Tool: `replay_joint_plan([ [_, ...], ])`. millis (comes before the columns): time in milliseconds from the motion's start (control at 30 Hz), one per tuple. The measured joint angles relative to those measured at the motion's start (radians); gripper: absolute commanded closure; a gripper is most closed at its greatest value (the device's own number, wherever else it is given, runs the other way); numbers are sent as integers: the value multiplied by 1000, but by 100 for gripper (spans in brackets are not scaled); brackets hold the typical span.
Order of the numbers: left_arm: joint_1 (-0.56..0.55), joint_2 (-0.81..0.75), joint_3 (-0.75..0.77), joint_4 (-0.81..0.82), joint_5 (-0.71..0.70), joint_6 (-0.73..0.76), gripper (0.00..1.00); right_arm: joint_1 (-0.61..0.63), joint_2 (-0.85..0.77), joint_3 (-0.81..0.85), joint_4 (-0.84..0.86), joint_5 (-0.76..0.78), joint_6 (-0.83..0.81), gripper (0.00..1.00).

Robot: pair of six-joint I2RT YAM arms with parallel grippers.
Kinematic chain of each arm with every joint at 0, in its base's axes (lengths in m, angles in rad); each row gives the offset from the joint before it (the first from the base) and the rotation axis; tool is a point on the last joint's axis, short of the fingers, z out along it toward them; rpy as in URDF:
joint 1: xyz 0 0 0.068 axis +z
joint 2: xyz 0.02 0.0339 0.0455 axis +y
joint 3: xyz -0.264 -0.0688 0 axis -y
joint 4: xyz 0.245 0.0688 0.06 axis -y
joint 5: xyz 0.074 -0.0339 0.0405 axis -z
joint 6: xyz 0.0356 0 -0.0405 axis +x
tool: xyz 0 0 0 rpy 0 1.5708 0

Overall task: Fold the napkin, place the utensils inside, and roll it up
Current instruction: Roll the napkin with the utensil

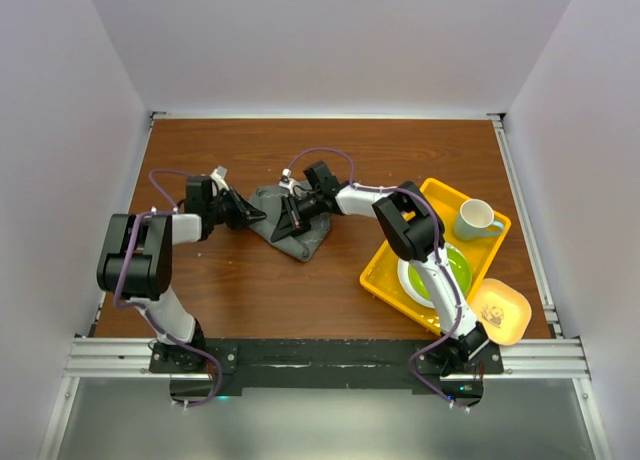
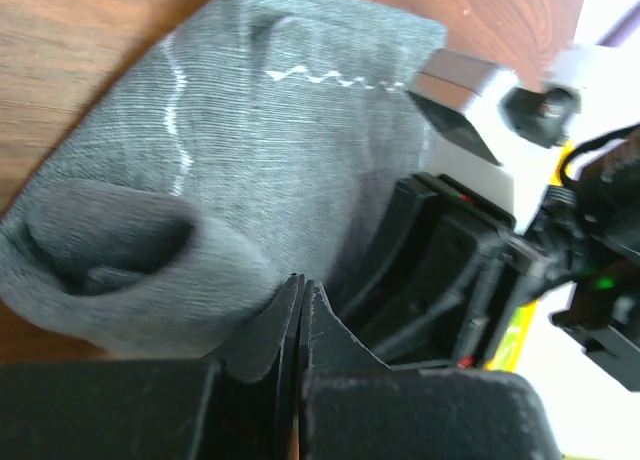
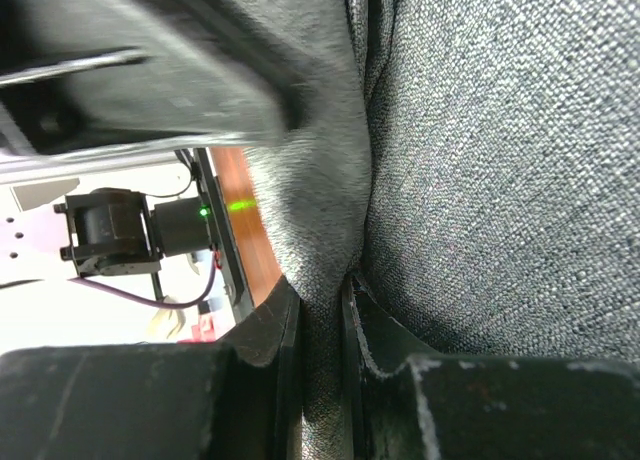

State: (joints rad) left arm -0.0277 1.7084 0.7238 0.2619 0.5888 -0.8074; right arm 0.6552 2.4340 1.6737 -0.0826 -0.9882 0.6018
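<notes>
From above, the right fingers [image 1: 291,220] hide part of the napkin [image 1: 312,242], folds too small to read.

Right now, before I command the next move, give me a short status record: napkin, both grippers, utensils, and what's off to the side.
napkin: bunched, not flat, between the two grippers
left gripper: shut at the napkin's left edge; whether it holds cloth is unclear
right gripper: shut on a fold of the napkin
utensils: none clearly visible
right side: yellow tray holding green plate and mug; small yellow dish beside it
</notes>
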Motion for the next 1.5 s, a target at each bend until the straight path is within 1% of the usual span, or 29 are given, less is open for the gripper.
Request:
replay_joint_plan([
  [33,0,17,-3,16,2,-3,100,0,0,0,-3,1,0,77],
  [67,0,34,-4,29,3,-5,100,-1,0,3,-10,2,0,70],
  [133,-1,60,-8,53,6,-13,100,-1,0,16,-40,6,-4,63],
  [167,-1,67,-12,64,6,-15,100,-1,0,26,-58,7,-7,57],
  [300,-1,76,-26,88,6,-21,100,1,-12,60,-132,27,-31,47],
  [333,-1,79,-27,95,7,-22,100,3,-18,68,-160,39,-39,46],
  [367,-1,84,-30,106,11,-23,100,6,-22,82,-190,55,-55,42],
  [400,-1,86,-31,113,12,-24,100,7,-26,99,-226,76,-74,40],
  [567,-1,102,-31,134,19,-21,100,12,-55,176,-406,211,-207,36],
  [700,-1,107,-31,141,26,-20,100,6,-113,174,-528,335,-308,35],
  [767,-1,108,-31,141,27,-20,100,6,-155,145,-553,380,-340,40],
  [800,-1,108,-30,141,28,-19,100,8,-180,125,-562,397,-352,44],
  [833,-1,109,-29,141,29,-19,100,10,-204,103,-567,412,-361,54],
  [933,-1,114,-22,135,34,-19,100,25,-260,32,-569,457,-380,66],
  [1067,-1,126,3,100,40,-16,100,48,-286,-65,-560,553,-388,68],
  [1200,-2,135,29,55,48,-11,100,63,-293,-79,-547,595,-399,66],
  [1267,-2,140,43,31,49,-10,100,79,-303,-79,-549,639,-409,63],
  [1367,-2,146,69,-16,52,6,100,115,-328,-71,-565,758,-441,49],
  [1400,-3,147,76,-28,52,9,100,126,-333,-63,-575,796,-451,39],
  [1467,-4,151,90,-55,52,18,100,159,-336,-35,-600,877,-484,29],
  [1500,-5,153,100,-71,53,20,100,179,-337,-18,-607,923,-508,22],
])
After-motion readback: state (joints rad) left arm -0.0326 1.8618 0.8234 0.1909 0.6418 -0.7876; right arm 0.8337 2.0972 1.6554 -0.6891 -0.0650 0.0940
